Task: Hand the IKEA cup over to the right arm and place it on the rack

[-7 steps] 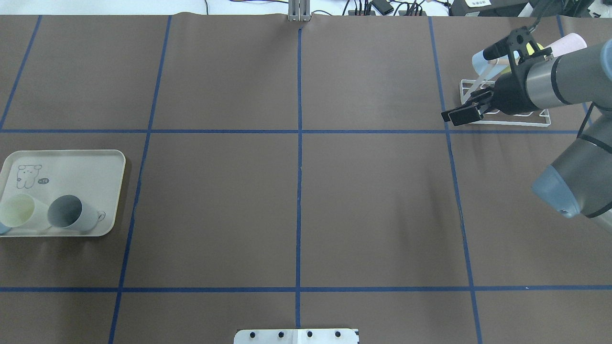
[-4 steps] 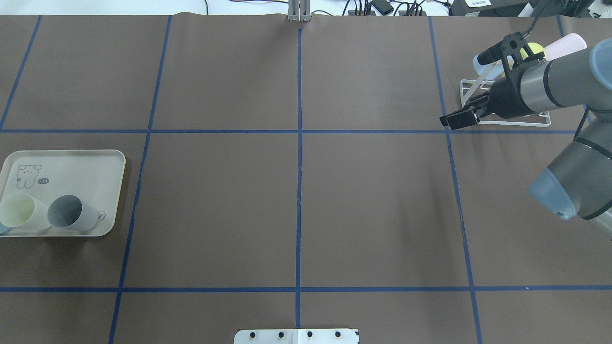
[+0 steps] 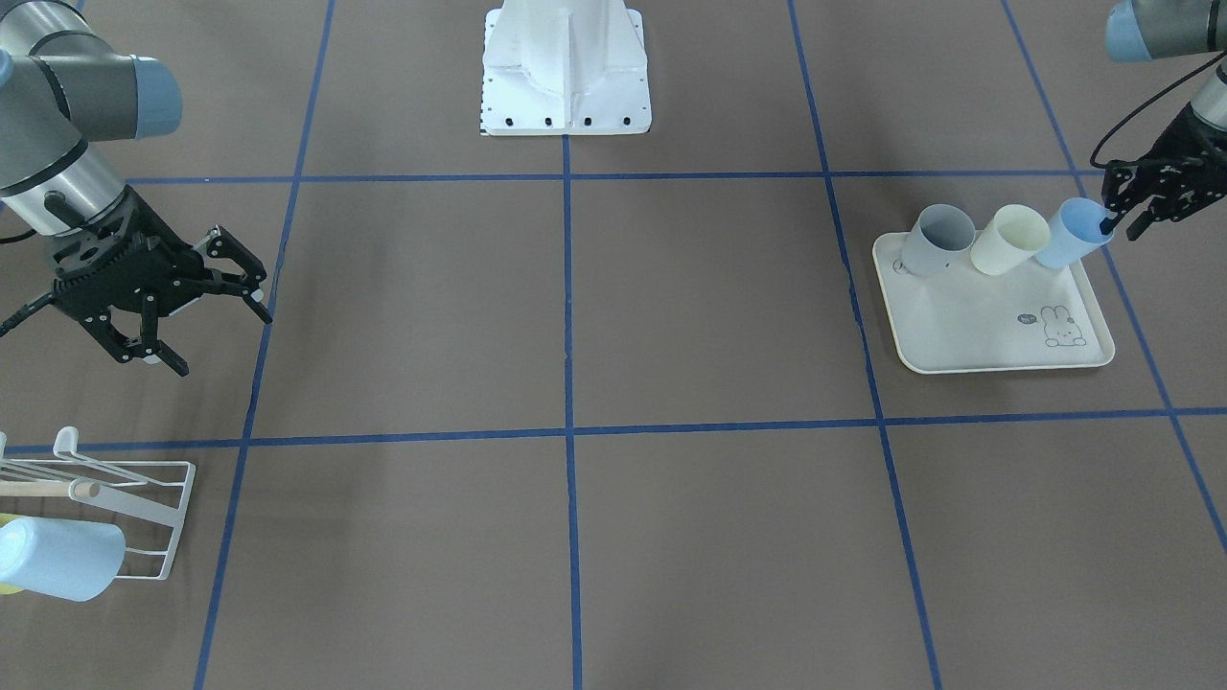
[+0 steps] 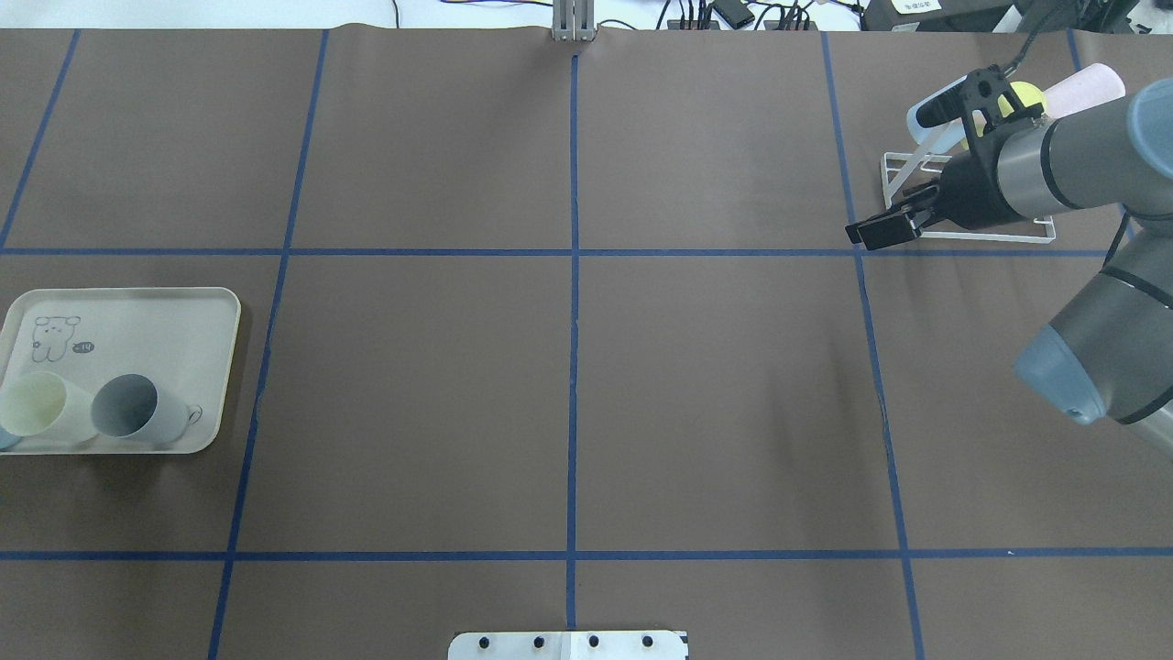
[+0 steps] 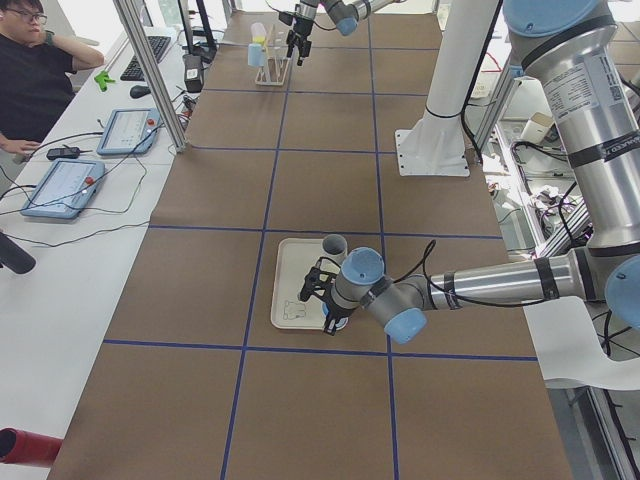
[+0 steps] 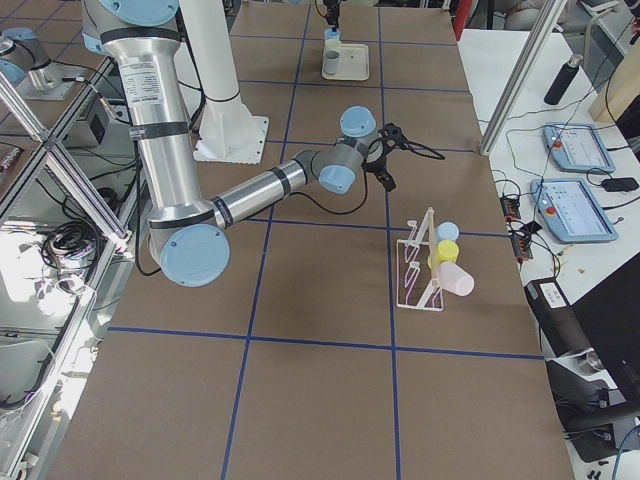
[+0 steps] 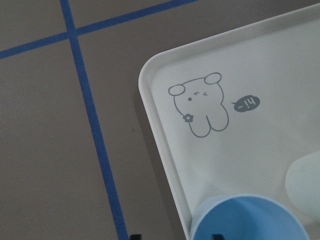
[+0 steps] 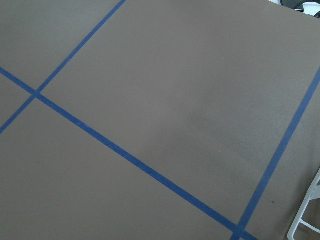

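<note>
Fingers of the left gripper stand apart, not closed on anything; they straddle one wall of the light-blue IKEA cup, and in the left wrist view its two dark fingertips show at the bottom edge, one outside the rim and one over the mouth; whether either touches the cup I cannot tell. That cup stands at the corner of the cream rabbit-print tray, on the edge nearest the robot, last in a row with a cream cup and a grey cup. The right gripper hangs over the brown table with its jaws spread wide and nothing between them; it is near the white wire rack, on the robot's side of it, not touching it. The rack already carries a pale blue cup, a yellow cup and a pink cup.
</note>
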Tool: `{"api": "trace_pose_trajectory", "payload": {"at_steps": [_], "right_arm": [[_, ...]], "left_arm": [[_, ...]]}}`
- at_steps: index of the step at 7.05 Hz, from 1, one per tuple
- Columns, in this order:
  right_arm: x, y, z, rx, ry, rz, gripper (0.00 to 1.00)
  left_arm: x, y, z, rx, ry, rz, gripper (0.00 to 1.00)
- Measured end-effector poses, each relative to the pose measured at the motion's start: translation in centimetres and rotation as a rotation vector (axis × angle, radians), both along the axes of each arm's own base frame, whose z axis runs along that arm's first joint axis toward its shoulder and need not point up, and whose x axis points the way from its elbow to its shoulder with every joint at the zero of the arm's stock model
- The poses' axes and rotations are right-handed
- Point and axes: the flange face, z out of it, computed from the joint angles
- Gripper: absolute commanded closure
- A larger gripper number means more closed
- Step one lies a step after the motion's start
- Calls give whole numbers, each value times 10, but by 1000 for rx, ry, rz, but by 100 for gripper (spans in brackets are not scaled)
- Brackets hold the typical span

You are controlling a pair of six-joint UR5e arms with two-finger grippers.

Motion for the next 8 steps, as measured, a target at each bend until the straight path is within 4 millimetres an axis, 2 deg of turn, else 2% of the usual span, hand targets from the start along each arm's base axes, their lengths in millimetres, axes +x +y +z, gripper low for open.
{"api": "trace_pose_trajectory", "payload": {"at_steps": [1, 4, 6, 7, 8], "right_arm": [[0, 0, 0, -1, 0, -1, 0], [-1, 0, 1, 0, 3, 1, 0], [-4, 0, -2, 4, -1, -4, 0], [-10, 2, -4, 8, -3, -14, 0], [-20, 3, -10, 15, -9, -30, 0]], "left_arm": [[0, 0, 0, 0, 1, 1, 93], [2, 3, -4, -10, 28, 25, 100], [3, 4, -6, -12, 43, 40, 100], [-3, 1, -8, -11, 50, 27, 100], [-17, -6, -12, -9, 58, -13, 100]]}}
